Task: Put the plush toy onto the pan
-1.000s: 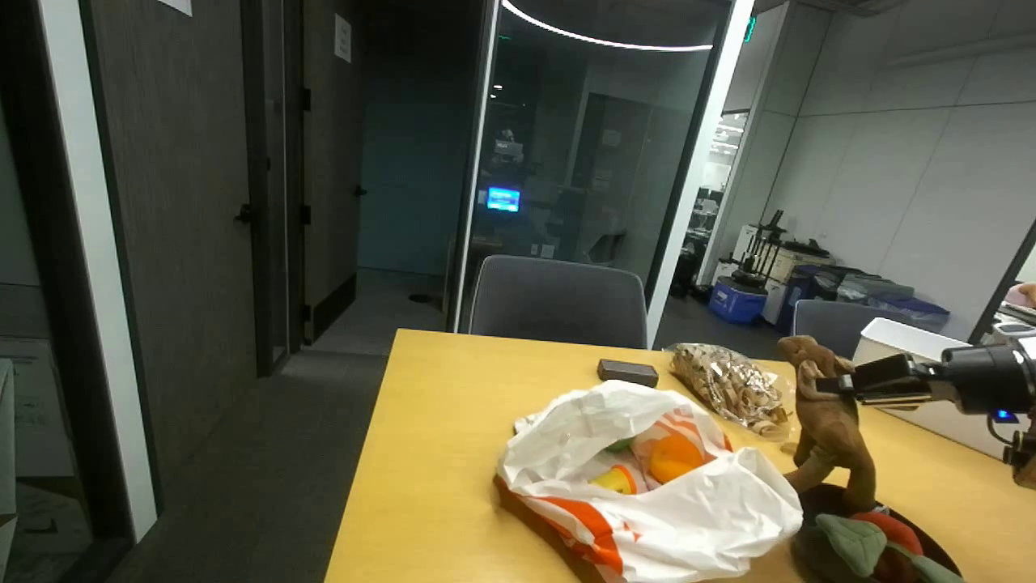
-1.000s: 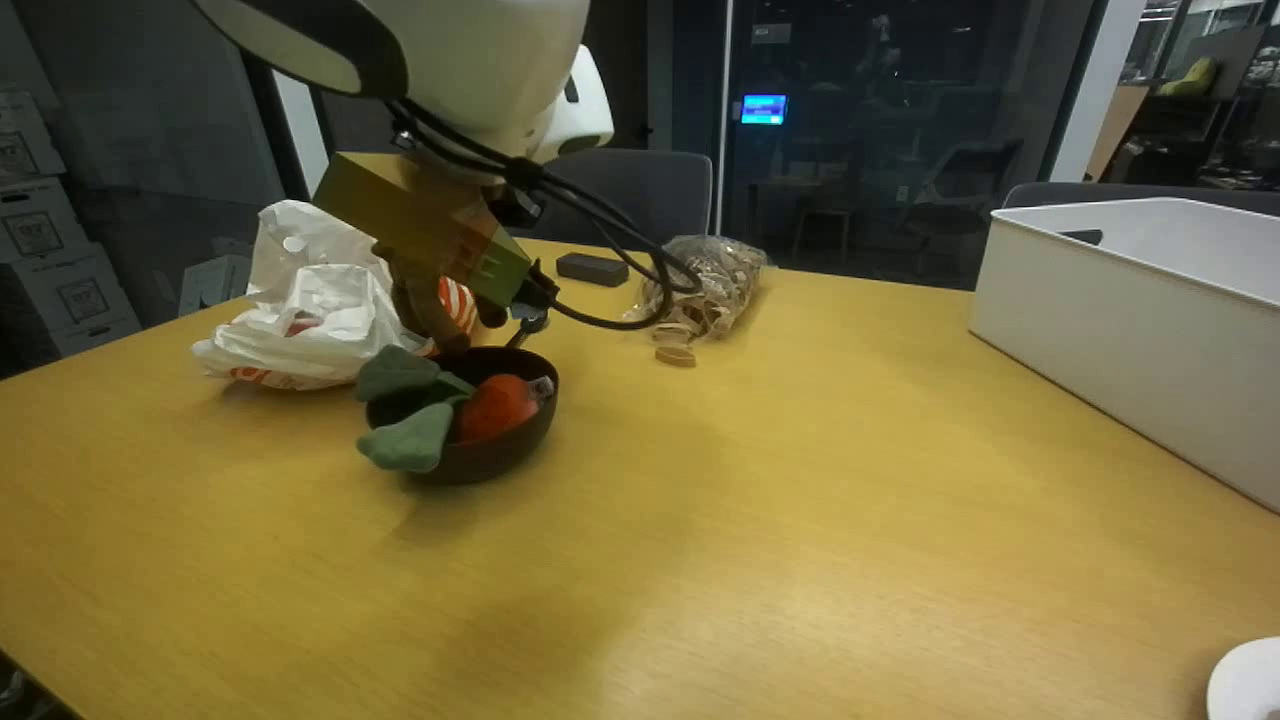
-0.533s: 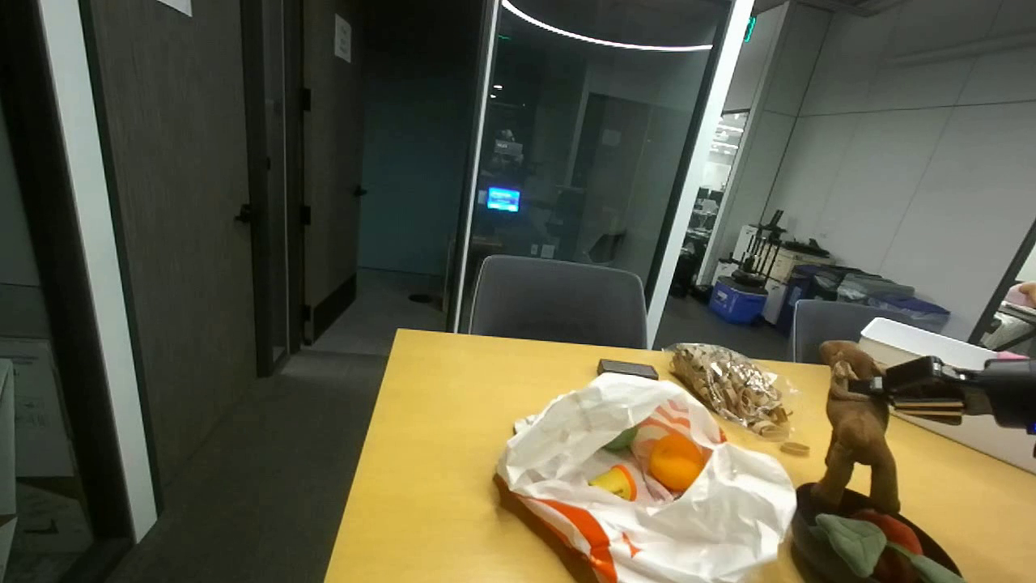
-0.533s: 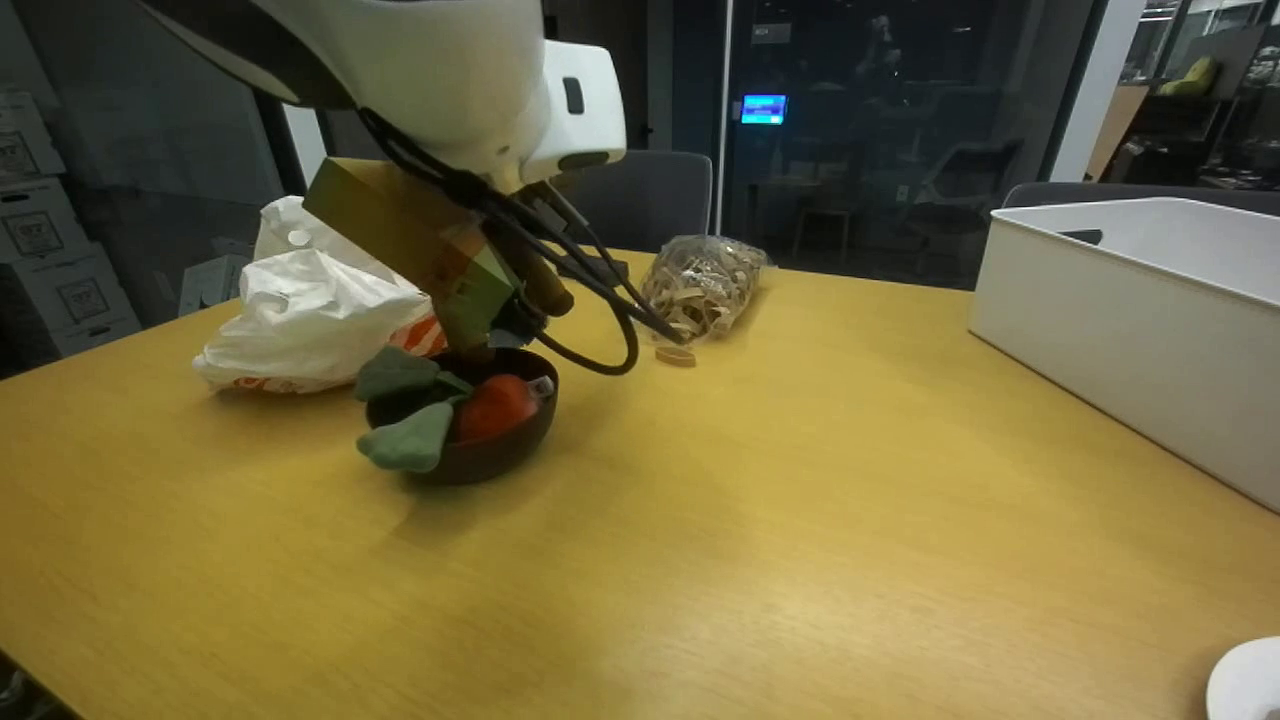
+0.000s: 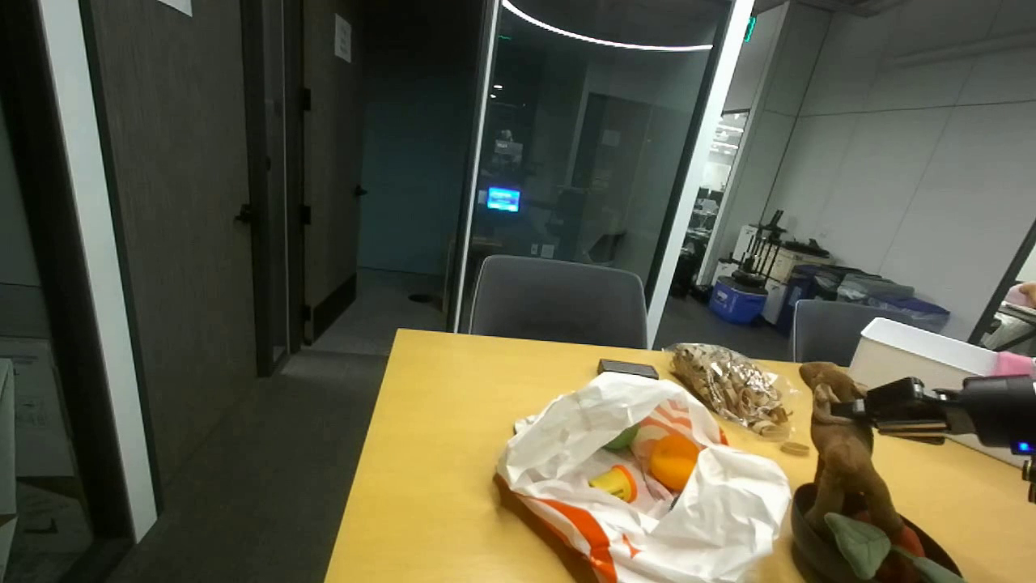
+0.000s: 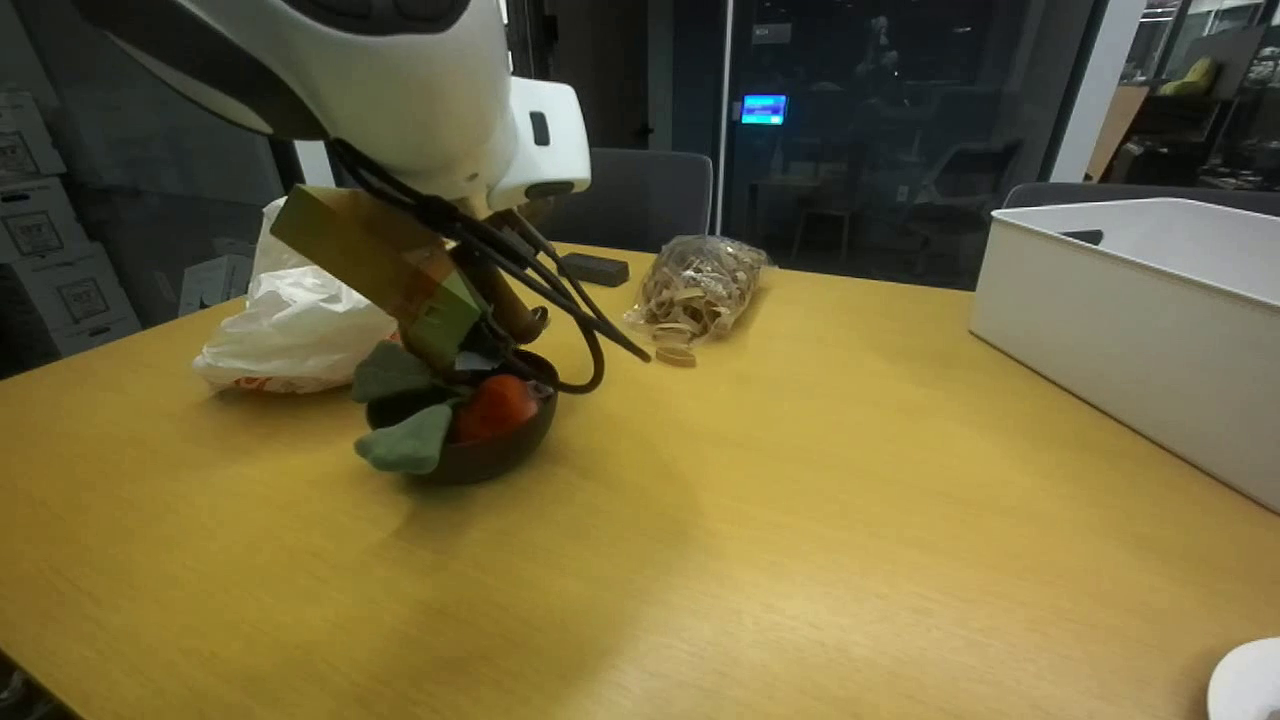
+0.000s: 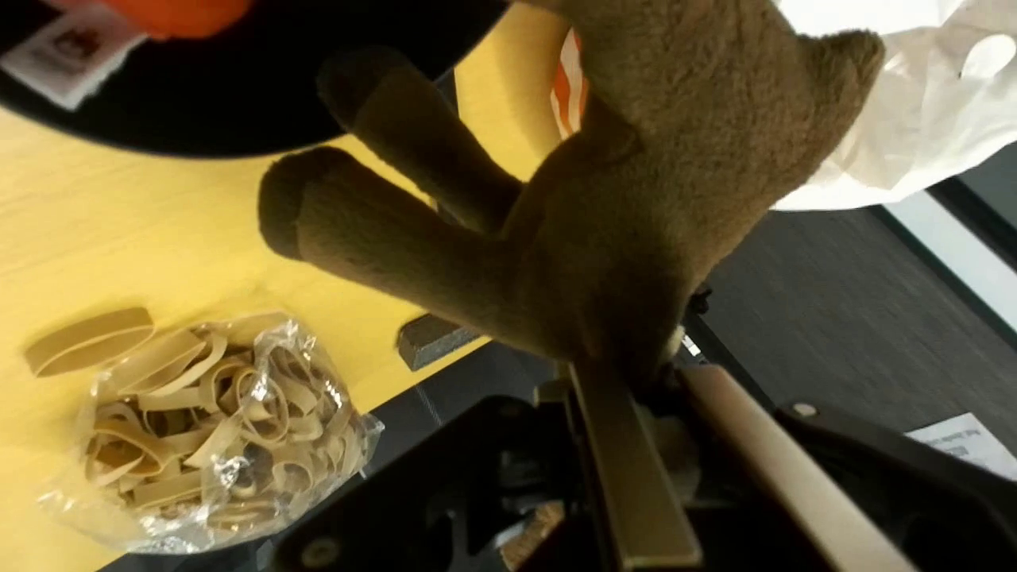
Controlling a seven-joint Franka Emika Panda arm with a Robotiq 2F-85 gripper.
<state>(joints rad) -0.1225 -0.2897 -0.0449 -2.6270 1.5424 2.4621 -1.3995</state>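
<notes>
Presently, one brown, elongated plush toy (image 5: 844, 452) hangs roughly upright, clasped in the black two-fingered gripper (image 7: 642, 375), legs apparently inside the rim of the round, shallow black pan (image 6: 488, 464): carrying seemingly done, settling and release outstanding.

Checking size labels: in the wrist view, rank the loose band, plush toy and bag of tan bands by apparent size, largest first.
Plush toy, cut off at top
Bag of tan bands
Loose band
</notes>
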